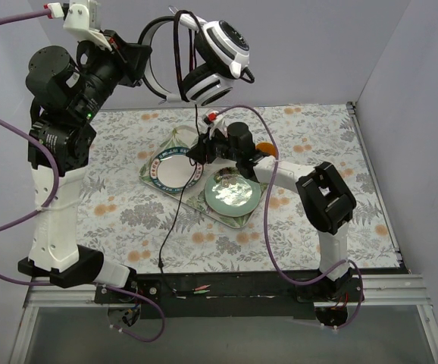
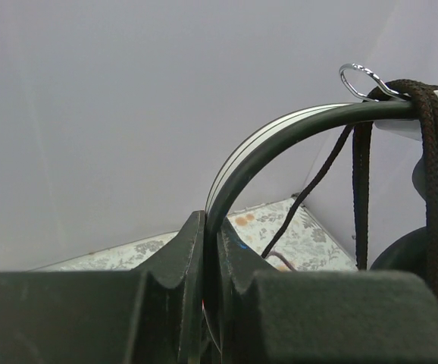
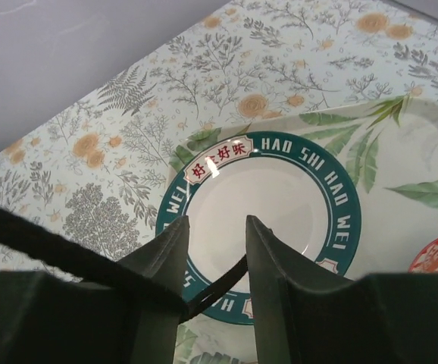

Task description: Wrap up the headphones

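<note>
The headphones are held high at the back left. Their thin black headband (image 1: 152, 72) is pinched in my left gripper (image 1: 138, 54), which is shut on it (image 2: 210, 221). The white-and-black earcups (image 1: 225, 45) hang to the right of the gripper. The thin black cable (image 1: 179, 45) is looped over the headband (image 2: 280, 135) and shows as braided cord (image 2: 429, 152) in the left wrist view. It drops to my right gripper (image 1: 201, 150), then trails to the table's near edge. My right gripper (image 3: 215, 227) is open; the cable (image 3: 226, 277) runs loose across the gap between its jaws.
A tray (image 1: 149, 158) on the floral tablecloth holds a white plate with a teal rim (image 1: 158, 168) (image 3: 343, 199) and a green plate (image 1: 233, 191). Purple robot cables (image 1: 266, 227) loop over the table. Grey walls stand at the back and right.
</note>
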Robot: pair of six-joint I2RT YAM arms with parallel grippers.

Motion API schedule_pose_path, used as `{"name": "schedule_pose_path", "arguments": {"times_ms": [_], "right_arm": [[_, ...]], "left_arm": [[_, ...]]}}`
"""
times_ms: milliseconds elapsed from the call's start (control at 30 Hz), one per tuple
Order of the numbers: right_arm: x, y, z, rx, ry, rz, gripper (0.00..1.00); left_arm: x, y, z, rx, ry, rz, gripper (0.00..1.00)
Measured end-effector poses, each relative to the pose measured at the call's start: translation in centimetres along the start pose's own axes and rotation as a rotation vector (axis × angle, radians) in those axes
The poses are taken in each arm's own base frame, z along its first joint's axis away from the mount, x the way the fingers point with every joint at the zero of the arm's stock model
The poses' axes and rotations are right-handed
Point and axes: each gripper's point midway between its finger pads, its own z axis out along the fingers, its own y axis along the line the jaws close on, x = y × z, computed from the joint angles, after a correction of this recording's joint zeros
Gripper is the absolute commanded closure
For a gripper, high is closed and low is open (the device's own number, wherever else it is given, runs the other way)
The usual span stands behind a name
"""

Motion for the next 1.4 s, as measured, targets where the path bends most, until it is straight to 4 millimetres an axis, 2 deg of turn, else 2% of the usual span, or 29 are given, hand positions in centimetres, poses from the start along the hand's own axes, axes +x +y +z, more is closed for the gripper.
{"name": "schedule_pose_path", "arguments": {"times_ms": [100, 200, 300, 400, 533, 600, 767, 833, 900, 967, 1033, 1233, 1333, 1400], "right_arm": [[1.3, 0.4, 0.6, 0.005, 0.022, 0.014, 0.91], [1.7, 1.1, 1.0, 0.006, 0.032, 0.004, 0.99], [2.7, 2.3, 1.4, -0.002, 0.060, -0.028, 0.99], [4.5, 4.4, 1.8, -0.018, 0.119, -0.076, 0.99], [7.8, 8.3, 1.7, -0.061, 0.241, -0.168, 0.99], [8.9, 10.3, 1.2, -0.082, 0.290, -0.221, 0.99], [9.1, 14.7, -1.2, -0.119, 0.379, -0.368, 0.99], [8.4, 15.9, -2.5, -0.118, 0.398, -0.421, 0.99], [7.0, 16.4, -3.9, -0.097, 0.408, -0.466, 0.99], [5.0, 16.2, -5.2, -0.052, 0.409, -0.501, 0.99], [3.0, 15.6, -6.3, 0.000, 0.402, -0.529, 0.99], [-4.0, 13.5, -9.7, 0.189, 0.333, -0.619, 0.99], [-7.6, 11.5, -11.0, 0.281, 0.302, -0.645, 0.99], [-10.0, 9.5, -11.9, 0.345, 0.280, -0.653, 0.99]], "left_arm": [[-0.4, 0.7, 0.0, -0.041, -0.016, 0.001, 1.00], [-0.6, 1.8, 0.1, -0.101, -0.033, 0.008, 1.00], [-0.8, 3.3, 0.8, -0.166, -0.061, 0.038, 1.00], [0.2, 6.0, 2.0, -0.268, -0.071, 0.094, 1.00], [2.8, 11.0, 3.8, -0.409, -0.041, 0.169, 1.00], [5.5, 14.4, 4.6, -0.498, 0.007, 0.233, 1.00], [10.6, 21.3, 4.9, -0.667, 0.087, 0.386, 1.00], [12.6, 23.6, 4.4, -0.728, 0.125, 0.477, 1.00], [14.6, 25.2, 4.1, -0.761, 0.174, 0.572, 1.00], [16.4, 26.3, 3.9, -0.777, 0.221, 0.658, 1.00], [17.5, 26.6, 4.1, -0.773, 0.241, 0.718, 1.00], [18.8, 26.2, 4.5, -0.720, 0.245, 0.834, 1.00], [20.0, 24.7, 4.8, -0.625, 0.277, 0.840, 1.00], [21.3, 22.7, 4.4, -0.545, 0.316, 0.863, 1.00]]}}
